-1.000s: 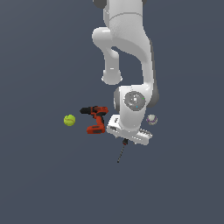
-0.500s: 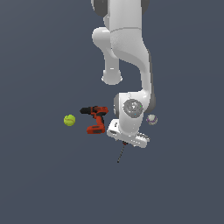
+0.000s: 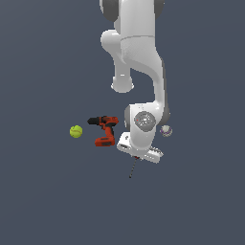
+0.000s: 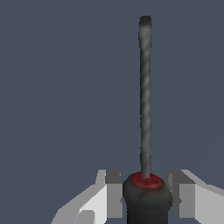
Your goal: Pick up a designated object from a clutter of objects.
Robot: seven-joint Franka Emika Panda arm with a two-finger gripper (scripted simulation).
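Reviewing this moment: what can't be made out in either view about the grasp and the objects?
- Slim screwdriver with red-and-black handle and dark metal shaft: the wrist view's edge cuts off its handle; in the exterior view the white arm covers all but the shaft.
- Gripper: fingers flank the handle, but contact is not clear; hidden behind the hand in the exterior view.
- Small whitish ball: outside the wrist view.
- Red-orange power drill and yellow-green tennis ball: outside the wrist view.

The drill [image 3: 104,131] lies between the tennis ball [image 3: 76,131] and the screwdriver [image 3: 132,168].
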